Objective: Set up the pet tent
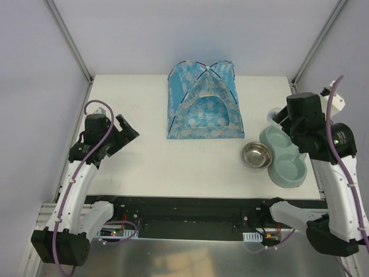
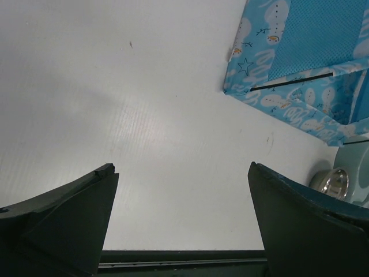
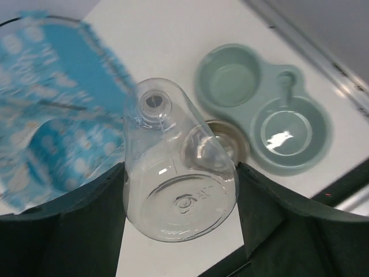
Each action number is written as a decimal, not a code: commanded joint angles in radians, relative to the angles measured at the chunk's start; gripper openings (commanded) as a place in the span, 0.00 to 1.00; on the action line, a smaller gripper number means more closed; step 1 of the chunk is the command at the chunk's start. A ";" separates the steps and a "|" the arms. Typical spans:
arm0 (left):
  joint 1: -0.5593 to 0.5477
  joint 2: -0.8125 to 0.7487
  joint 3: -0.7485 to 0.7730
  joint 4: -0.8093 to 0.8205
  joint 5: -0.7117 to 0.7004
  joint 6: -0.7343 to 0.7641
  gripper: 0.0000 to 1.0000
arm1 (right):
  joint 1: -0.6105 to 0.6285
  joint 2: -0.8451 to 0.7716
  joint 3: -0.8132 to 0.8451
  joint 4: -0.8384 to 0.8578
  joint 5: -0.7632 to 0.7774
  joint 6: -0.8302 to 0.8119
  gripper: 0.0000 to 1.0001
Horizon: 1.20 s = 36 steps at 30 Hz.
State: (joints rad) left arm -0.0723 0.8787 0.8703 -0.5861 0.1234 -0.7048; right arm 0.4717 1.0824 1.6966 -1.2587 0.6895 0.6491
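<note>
Upper centre of the overhead view: pet tent (image 1: pixel 203 104), erect on table (image 1: pixel 144 161). Probably light, soft fabric on springy poles (image 1: pixel 206 70); hold at pole crossing or hem. Left gripper (image 2: pixel 181 173) spread wide, empty; right gripper (image 3: pixel 180 190) clamped on clear bottle (image 3: pixel 176 167).

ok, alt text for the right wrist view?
A clear plastic bottle is held between the right jaws, base toward the camera, above a white table. Below it lie a blue printed tent at left, a steel bowl and a green double dish at right.
</note>
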 commanded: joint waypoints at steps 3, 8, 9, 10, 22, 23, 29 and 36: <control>-0.007 -0.004 -0.005 -0.009 0.065 0.142 0.99 | -0.336 0.088 -0.109 -0.124 -0.025 -0.253 0.55; -0.006 0.022 0.002 -0.011 0.082 0.153 0.99 | -0.563 0.157 -0.129 -0.057 -0.133 -0.361 0.55; -0.006 0.034 0.009 -0.014 0.085 0.157 0.99 | -0.609 0.180 -0.127 -0.061 -0.151 -0.382 0.55; -0.007 0.049 0.019 -0.017 0.093 0.163 0.99 | -0.645 0.195 -0.126 -0.062 -0.171 -0.399 0.55; -0.006 0.118 0.055 -0.018 0.168 0.137 0.99 | -0.735 0.284 -0.140 0.097 -0.185 -0.420 0.53; -0.007 0.117 0.058 -0.018 0.171 0.134 0.99 | -0.740 0.298 -0.132 0.094 -0.185 -0.421 0.53; -0.007 0.126 0.067 -0.018 0.177 0.125 0.99 | -0.759 0.335 -0.153 0.133 -0.188 -0.427 0.53; -0.006 0.147 0.082 -0.018 0.173 0.123 0.99 | -0.769 0.369 -0.167 0.140 -0.163 -0.434 0.53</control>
State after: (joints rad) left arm -0.0727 1.0153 0.9043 -0.5930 0.2832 -0.5800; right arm -0.2840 1.4399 1.5360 -1.1332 0.5011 0.2340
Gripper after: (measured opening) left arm 0.990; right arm 0.732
